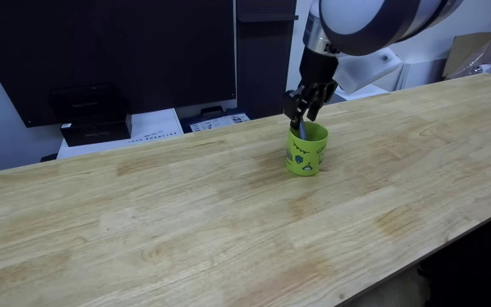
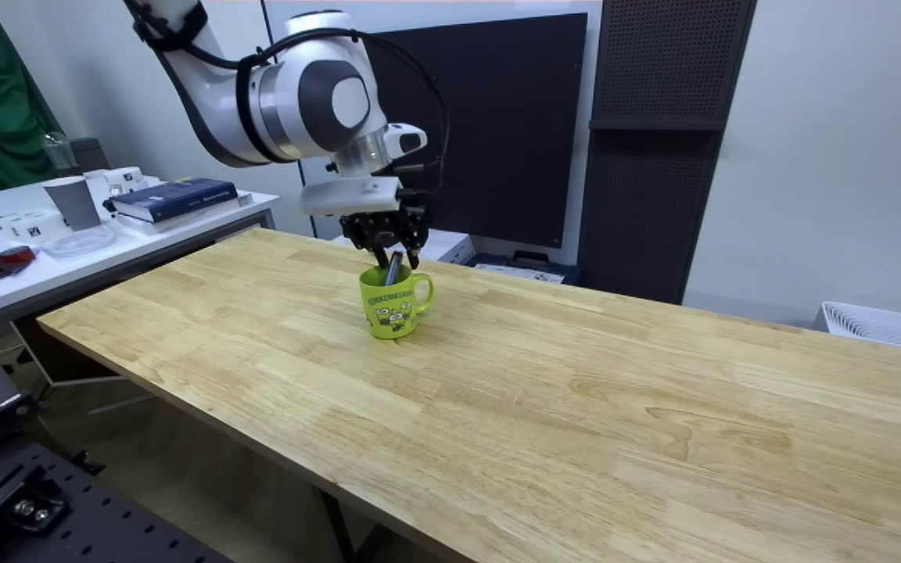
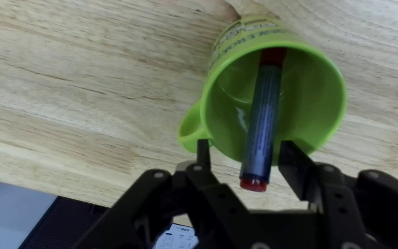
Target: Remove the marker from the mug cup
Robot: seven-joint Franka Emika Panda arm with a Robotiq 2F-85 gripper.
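I have the gripper [image 3: 245,148] at the mouth of the mug cup [image 2: 376,305], fingers [image 3: 204,155] spread, one on each side of the marker [image 3: 263,114]. On the wrist view I read a gap either side of the dark barrel, wider toward the mug's handle [image 3: 189,141]. Marker leans inside the mug: one red end down in it, the other projecting above the rim. Mug stands upright on the wooden table [image 1: 186,221]; I confirm that in both exterior views.
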